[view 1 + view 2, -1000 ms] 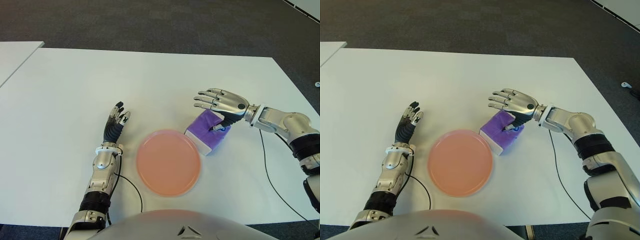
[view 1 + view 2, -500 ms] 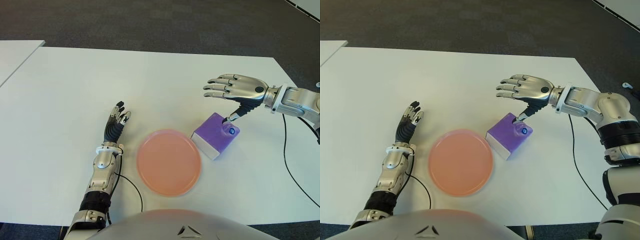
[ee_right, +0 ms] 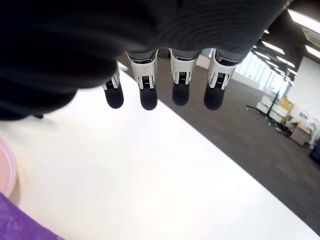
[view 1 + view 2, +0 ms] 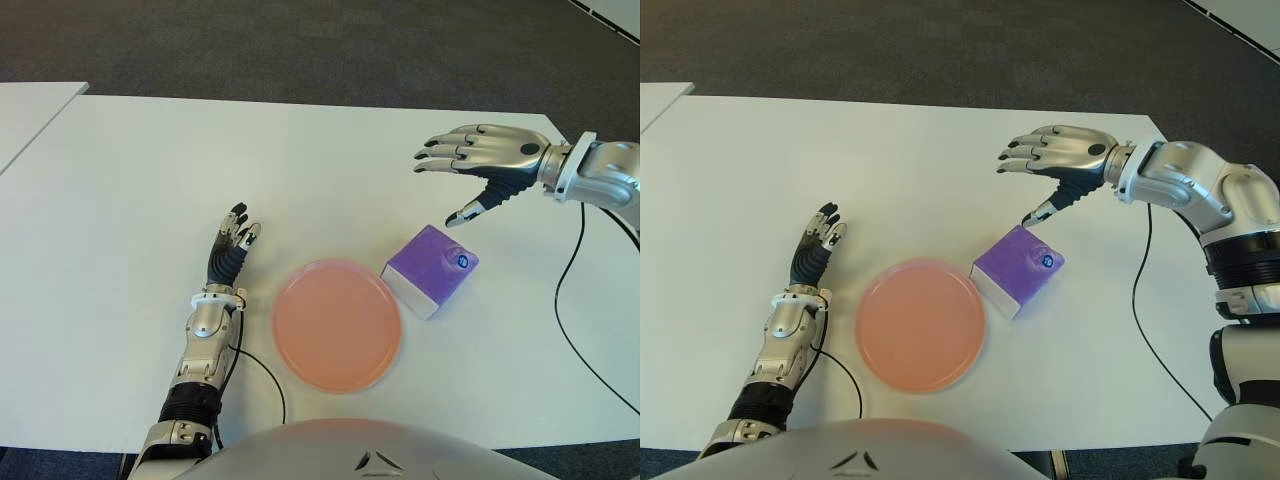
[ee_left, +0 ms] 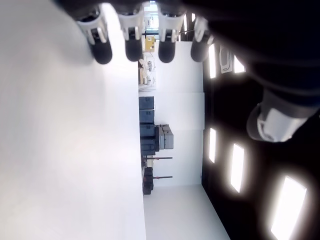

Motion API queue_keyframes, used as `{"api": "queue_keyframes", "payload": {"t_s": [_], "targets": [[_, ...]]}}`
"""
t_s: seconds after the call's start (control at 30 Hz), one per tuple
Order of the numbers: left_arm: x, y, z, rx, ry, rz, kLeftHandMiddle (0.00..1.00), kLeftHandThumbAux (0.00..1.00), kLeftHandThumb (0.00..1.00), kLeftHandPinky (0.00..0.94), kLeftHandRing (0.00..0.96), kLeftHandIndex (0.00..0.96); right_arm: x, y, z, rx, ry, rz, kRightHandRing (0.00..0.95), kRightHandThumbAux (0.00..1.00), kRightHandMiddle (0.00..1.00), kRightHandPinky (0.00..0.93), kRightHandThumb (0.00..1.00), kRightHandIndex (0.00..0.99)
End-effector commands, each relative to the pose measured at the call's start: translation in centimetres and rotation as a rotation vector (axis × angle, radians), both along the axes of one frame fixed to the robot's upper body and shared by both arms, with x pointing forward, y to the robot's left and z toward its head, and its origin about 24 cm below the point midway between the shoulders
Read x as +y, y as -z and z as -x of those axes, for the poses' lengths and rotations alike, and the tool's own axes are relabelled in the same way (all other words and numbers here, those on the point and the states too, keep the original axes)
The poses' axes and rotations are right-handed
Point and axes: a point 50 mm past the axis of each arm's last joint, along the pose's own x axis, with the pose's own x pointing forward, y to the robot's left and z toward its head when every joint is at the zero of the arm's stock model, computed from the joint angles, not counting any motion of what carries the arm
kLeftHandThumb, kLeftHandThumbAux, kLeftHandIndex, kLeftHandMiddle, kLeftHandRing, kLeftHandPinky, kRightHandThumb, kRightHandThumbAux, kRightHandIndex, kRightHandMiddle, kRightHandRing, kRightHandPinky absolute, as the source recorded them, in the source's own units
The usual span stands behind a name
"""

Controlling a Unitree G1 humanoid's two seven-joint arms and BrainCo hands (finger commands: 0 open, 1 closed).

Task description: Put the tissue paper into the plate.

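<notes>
A purple tissue pack [image 4: 430, 271] with a white side lies on the white table [image 4: 130, 180], just right of the round pink plate [image 4: 337, 323] and not on it. My right hand [image 4: 470, 160] hovers above and behind the pack, fingers spread, holding nothing; its thumb points down toward the pack without touching. The right wrist view shows straight fingertips [image 3: 145, 97] over the table and a purple corner of the pack [image 3: 20, 225]. My left hand [image 4: 230, 250] shows left of the plate, fingers extended and empty.
A second white table's corner [image 4: 30, 110] shows at the far left. Dark carpet [image 4: 300, 45] lies beyond the table's far edge. A black cable [image 4: 560, 320] hangs from my right arm over the table's right part.
My right hand has let go of the tissue pack and risen up and to the right. The pack shifted slightly right beside the plate. The left hand has not moved.
</notes>
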Motion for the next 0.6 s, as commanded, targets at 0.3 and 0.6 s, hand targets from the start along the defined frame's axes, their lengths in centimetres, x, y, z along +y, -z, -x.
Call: {"api": "queue_keyframes", "payload": {"t_s": [0.3,0.6], "targets": [[0.00,2.41,1.33,0.144,-0.012,0.021,0.000,0.450,0.000,0.000,0.000,0.000,0.01,0.04,0.13,0.029,0.021,0.002,0.000,0.135,0.000,0.000,0.493,0.000],[0.13,2.27,1.34,0.135,-0.015,0.011,0.000,0.451,0.000,0.000,0.000,0.000,0.14,-0.01,0.16,0.030,0.020,0.002,0.000,0.135,0.000,0.000,0.493,0.000]]}}
